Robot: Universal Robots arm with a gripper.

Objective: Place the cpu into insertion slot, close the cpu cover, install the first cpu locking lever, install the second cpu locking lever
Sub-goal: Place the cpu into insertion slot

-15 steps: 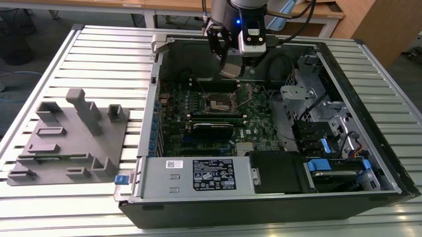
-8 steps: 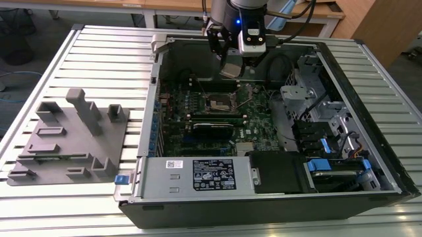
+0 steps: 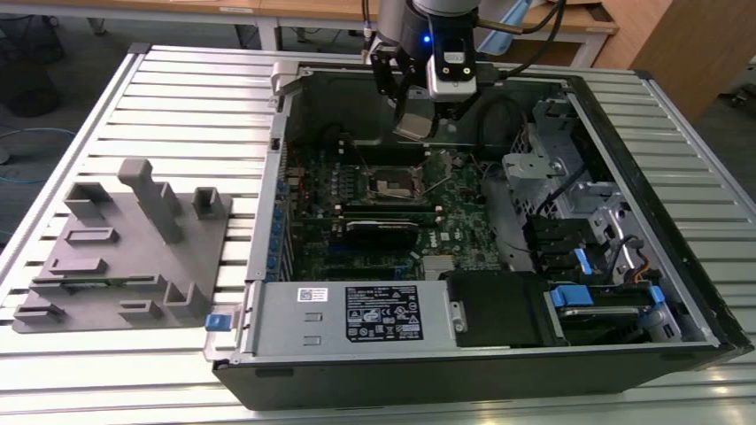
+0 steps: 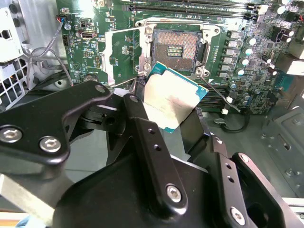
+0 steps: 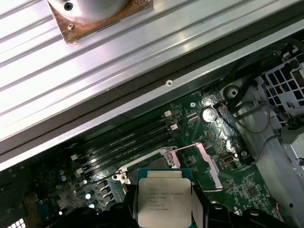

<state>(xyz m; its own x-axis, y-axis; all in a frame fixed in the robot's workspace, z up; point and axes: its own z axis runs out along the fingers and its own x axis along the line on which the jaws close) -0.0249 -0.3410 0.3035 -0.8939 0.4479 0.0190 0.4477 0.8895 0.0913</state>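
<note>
Only the pick-up looked finished. The gripper point(image 4: 168, 114) had its jaws closed on the cpu's point(image 4: 172, 97) edges, holding it tilted above the board, near the slot point(image 4: 179, 45) but not in it. The slot lay bare, the cover point(image 4: 109, 57) was open beside it, and a lever point(image 4: 221, 95) stuck out unlatched.

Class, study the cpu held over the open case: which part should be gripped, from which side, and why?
Grip the cpu by two opposite thin edges, approaching from its metal-top side, as the gripper does. It is a flat square, so those edges are parallel, and its underside stays free to meet the insertion slot.
</note>
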